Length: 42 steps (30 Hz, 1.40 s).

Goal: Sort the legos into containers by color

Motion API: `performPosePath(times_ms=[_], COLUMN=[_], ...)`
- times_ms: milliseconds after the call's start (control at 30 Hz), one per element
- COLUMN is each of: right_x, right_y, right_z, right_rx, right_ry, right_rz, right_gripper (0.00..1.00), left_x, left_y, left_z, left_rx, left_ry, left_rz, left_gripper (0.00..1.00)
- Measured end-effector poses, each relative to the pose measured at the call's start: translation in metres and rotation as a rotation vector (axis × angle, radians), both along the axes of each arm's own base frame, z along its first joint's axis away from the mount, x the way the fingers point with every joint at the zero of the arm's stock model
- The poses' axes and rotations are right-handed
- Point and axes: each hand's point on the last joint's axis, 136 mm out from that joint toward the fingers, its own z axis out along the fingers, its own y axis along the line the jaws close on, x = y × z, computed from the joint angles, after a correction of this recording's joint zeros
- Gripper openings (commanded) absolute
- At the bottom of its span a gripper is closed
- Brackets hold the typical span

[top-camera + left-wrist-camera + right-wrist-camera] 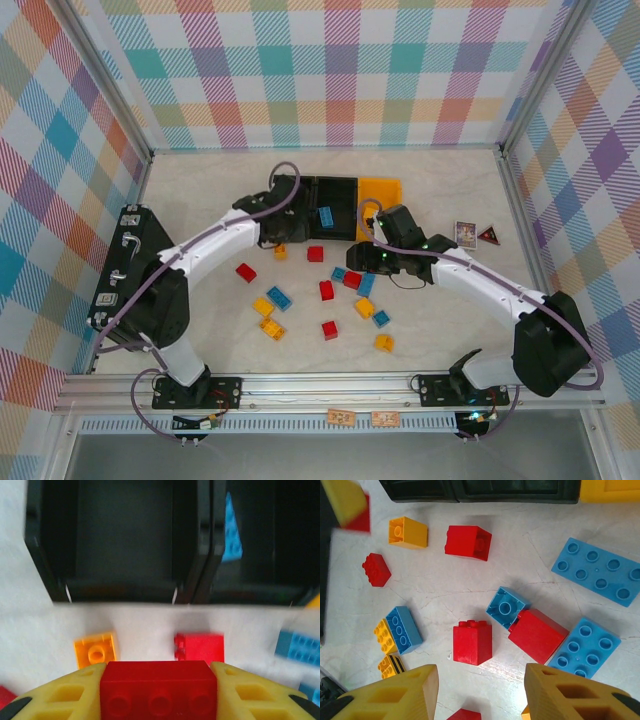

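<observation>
1. The legos (327, 290) were found scattered on the table (200, 190) just in front of the containers (345, 195), with red, blue and yellow-orange pieces mixed together.
2. One blue brick (326, 215) was seen lying inside the middle black bin (its right-hand neighbour being the yellow-orange bin (380, 192)).
3. A red brick (159, 692) was pinched between the yellow fingers of the left gripper (159, 677), with studs showing on its near face.
4. That gripper was held short of the near wall of the left black bin (125, 535). An orange brick (95, 651) and a second red brick (200, 647) lay on the table between it and that wall.
5. The right gripper (481, 675) was held over the scattered pieces with its fingers spread apart, and bare table showed between them.
6. Just ahead of it an upright red block (472, 642) was seen. Near this lay a small blue square brick (506, 609), which touched a tilted red block (538, 635).
7. A long blue plate (597, 571) lay farther off, nearer the bins.
8. A sliver of red was noted at the lower edge between the spread fingers (whether either finger touched it could not be told).
9. A large black case (118, 265) was seen at the table's left edge, well apart from the bricks.
</observation>
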Motion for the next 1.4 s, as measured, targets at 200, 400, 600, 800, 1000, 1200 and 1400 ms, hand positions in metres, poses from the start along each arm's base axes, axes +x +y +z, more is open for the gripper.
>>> performPosePath(times_ms=[200,400,600,800,1000,1200,1400], right_x=[0.0,0.001,0.0,-0.001,0.0,-0.002,-0.002], right_y=[0.0,-0.001,-0.003,-0.005,-0.006,-0.009,-0.011], right_z=[0.0,0.001,-0.001,-0.004,-0.002,0.001,0.002], right_rx=[-0.001,-0.001,-0.007,-0.016,-0.017,-0.013,-0.018], right_ry=[0.0,-0.005,-0.004,-0.001,-0.009,-0.02,-0.028], right_rz=[-0.001,-0.004,-0.012,-0.017,-0.021,-0.029,-0.037], right_gripper=[0.49,0.49,0.49,0.5,0.5,0.5,0.51], left_x=[0.052,0.081,0.094,0.093,0.093,0.093,0.094], left_y=[0.007,0.009,0.009,0.01,0.011,0.011,0.012], left_z=[0.003,-0.02,-0.038,-0.048,-0.057,-0.061,-0.061], left_rx=[0.02,0.08,0.113,0.128,0.139,0.143,0.136], left_ry=[-0.019,0.024,0.057,0.085,0.098,0.105,0.104], left_rz=[0.044,0.061,0.066,0.066,0.068,0.072,0.077], left_gripper=[0.35,0.36,0.38,0.41,0.44,0.51,0.62])
